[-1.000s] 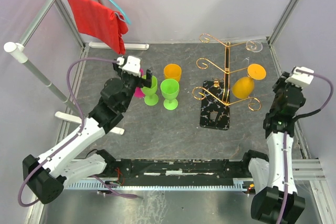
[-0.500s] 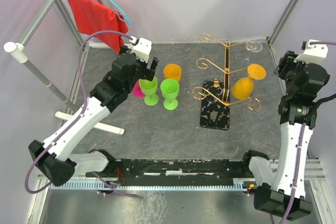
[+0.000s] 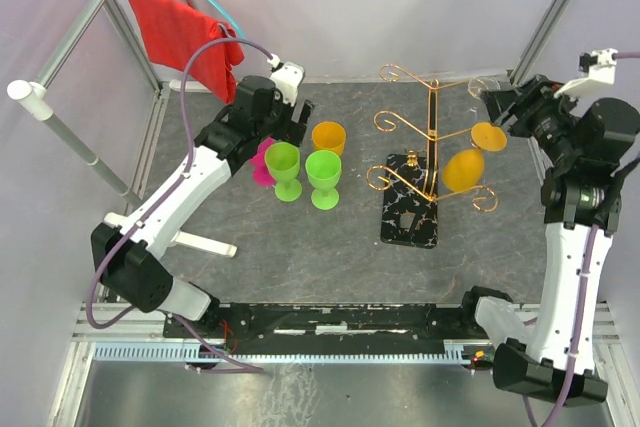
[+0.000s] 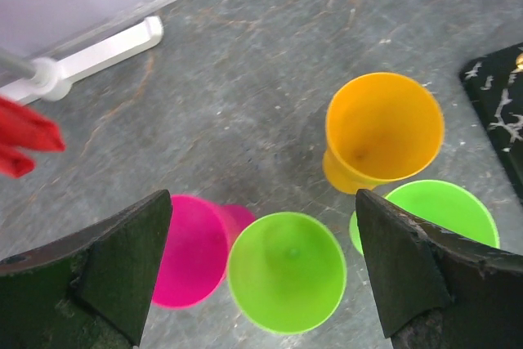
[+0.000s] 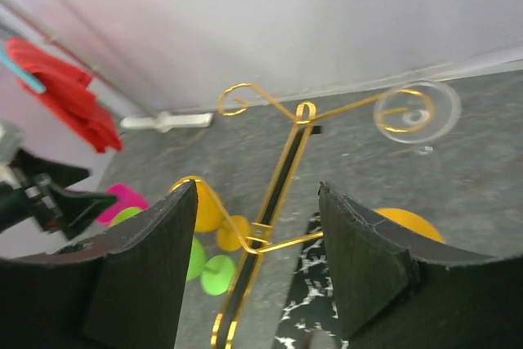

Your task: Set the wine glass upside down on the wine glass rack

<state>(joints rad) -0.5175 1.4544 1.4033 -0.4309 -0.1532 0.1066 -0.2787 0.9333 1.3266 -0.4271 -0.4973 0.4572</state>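
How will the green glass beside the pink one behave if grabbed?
Probably light: the green glass looks like opaque plastic. Likely tippy, a wide bowl on a narrow stem. A push may knock the pink glass beside it.

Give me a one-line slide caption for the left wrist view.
Open left end effector hovers over a pink goblet, two green goblets and an orange goblet on the table.

The left arm (image 3: 175,197) and right arm (image 3: 565,277) have white shells on the long links and matte black joint housings. A purple-grey cable (image 3: 240,44) loops along each to a white camera block (image 3: 287,74) behind the jaws. The fingers (image 4: 114,275) are black, wedge-shaped, scuffed pale at the edges.
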